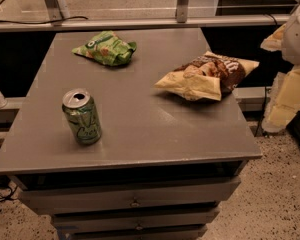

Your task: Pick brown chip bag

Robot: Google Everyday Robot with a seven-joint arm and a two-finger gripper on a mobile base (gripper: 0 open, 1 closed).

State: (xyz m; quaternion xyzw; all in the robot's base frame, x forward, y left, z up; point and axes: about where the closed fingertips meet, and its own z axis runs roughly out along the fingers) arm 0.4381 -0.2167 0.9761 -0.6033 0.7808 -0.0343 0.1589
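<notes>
1. Pincer: my gripper shows, with a white rounded part and yellowish fingers, at the right edge of the view. It is above and to the right of the table's far right corner.
2. Pincer state: it stands fully open and has hold of nothing.
3. Target: the brown chip bag [210, 74] lies flat on the grey table [140, 139], near the right edge in the far half. Its dark brown middle faces up. One pale cream end points toward the table's centre, the other toward the right edge.
4. Clearance: my gripper is apart from the bag and not touching it.
5. Other items: a green snack bag [106, 48] lies near the far edge, left of centre. A green can [82, 116] stands upright at the near left, well apart from both bags.
6. Base: drawers [135, 196] sit under the tabletop.
</notes>
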